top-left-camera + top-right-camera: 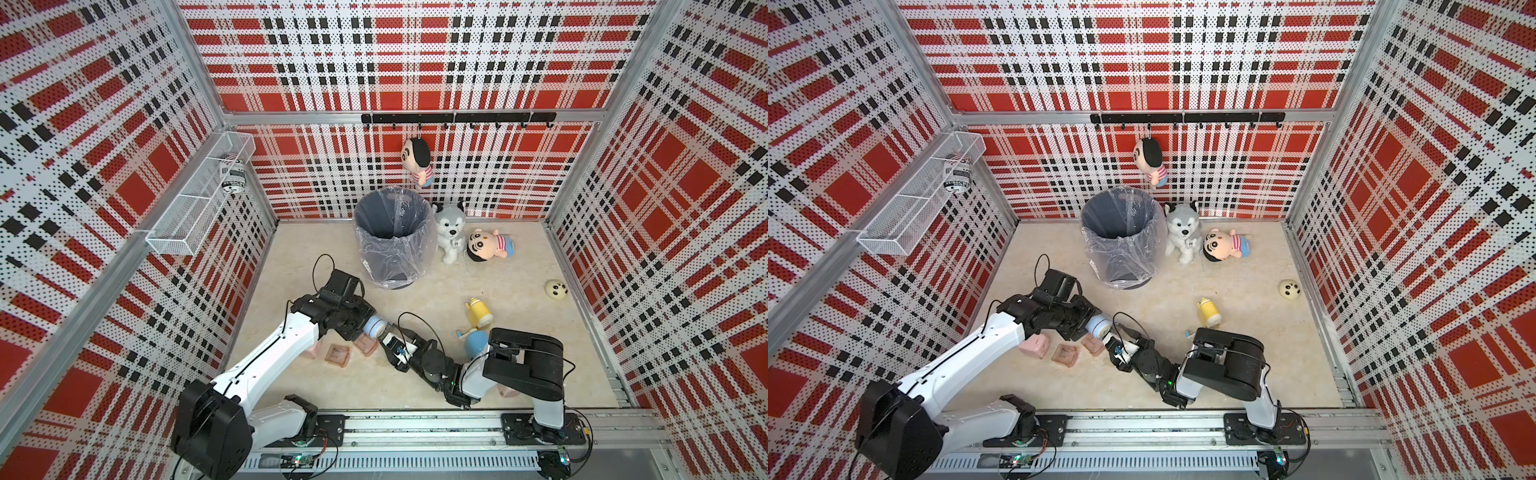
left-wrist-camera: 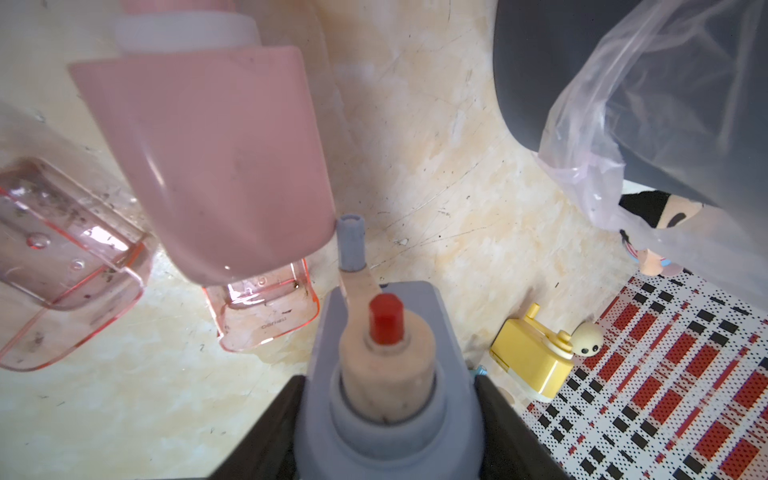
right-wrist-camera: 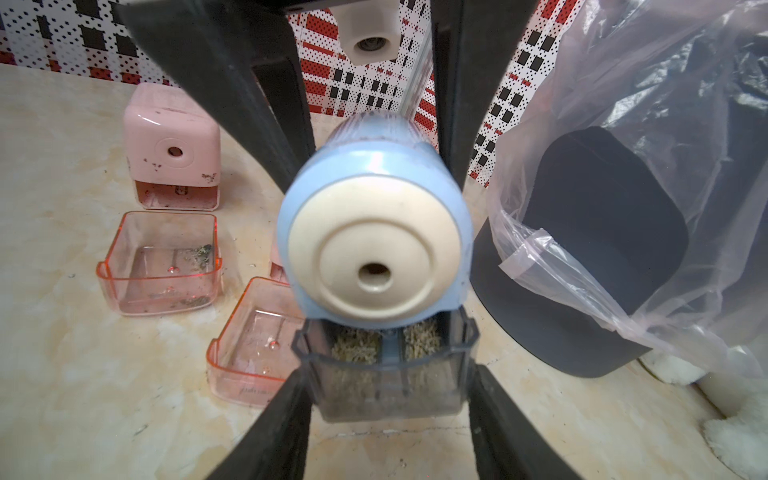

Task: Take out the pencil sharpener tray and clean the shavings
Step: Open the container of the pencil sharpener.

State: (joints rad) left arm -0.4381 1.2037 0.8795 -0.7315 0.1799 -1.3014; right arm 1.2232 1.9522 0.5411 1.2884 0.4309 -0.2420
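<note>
Both clamp beside the bin [image 1: 390, 257]; left gripper [image 3: 376, 158] holds sharpener [image 3: 374, 232]; right gripper [image 3: 386, 374] pinches its tray [image 3: 386, 390]; next needs a straight pull.

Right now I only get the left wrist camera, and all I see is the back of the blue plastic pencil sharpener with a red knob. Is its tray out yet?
Observer: Not fully. In the right wrist view the clear grey plastic tray seems to poke a little way out under the front of the blue plastic pencil sharpener.
Operator: Is anything holding it?
Observer: Yes, the right gripper has a finger against each side of it.
Operator: Is there stuff inside?
Observer: Lots. The tan shavings fill it nearly to the top.
</note>
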